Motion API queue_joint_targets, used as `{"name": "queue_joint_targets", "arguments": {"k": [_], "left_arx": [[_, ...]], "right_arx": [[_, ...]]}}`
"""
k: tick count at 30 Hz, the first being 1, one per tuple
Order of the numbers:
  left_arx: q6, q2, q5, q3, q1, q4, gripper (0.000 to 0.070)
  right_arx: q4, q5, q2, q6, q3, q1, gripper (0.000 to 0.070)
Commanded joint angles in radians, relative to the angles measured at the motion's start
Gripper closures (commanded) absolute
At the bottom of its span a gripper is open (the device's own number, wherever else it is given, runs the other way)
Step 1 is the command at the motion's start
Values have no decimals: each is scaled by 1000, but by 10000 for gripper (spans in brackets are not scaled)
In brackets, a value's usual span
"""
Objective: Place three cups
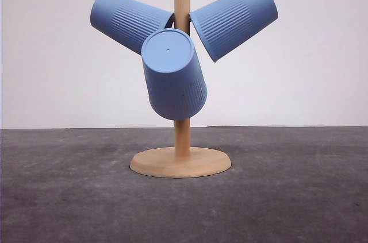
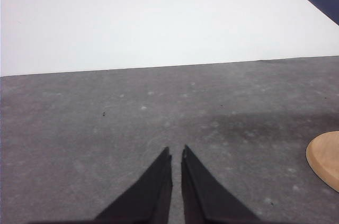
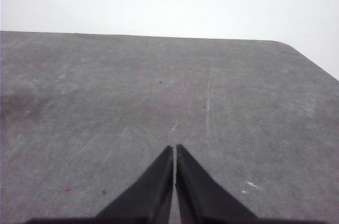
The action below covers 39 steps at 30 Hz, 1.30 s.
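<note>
Cups — ribbed, tapered, matte blue

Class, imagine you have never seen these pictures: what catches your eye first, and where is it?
Three blue cups hang tilted on a wooden stand at the middle of the dark table: the left cup and right cup angle outward and upward, and the front cup points its flat base at the camera. In the wrist views the left gripper and right gripper are shut over bare table, holding nothing.

Three cups on stand
</note>
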Motion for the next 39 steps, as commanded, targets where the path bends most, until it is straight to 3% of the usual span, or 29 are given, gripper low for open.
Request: {"name": "queue_joint_targets", "arguments": {"k": [1,39], "left_arx": [[-2,-2,-3,-14,1,8,678],[-2,-2,-3,-14,1,8,678]], "right_arx": [[13,0,0,-3,-2,1,696],[13,0,0,-4,-2,1,696]]}}
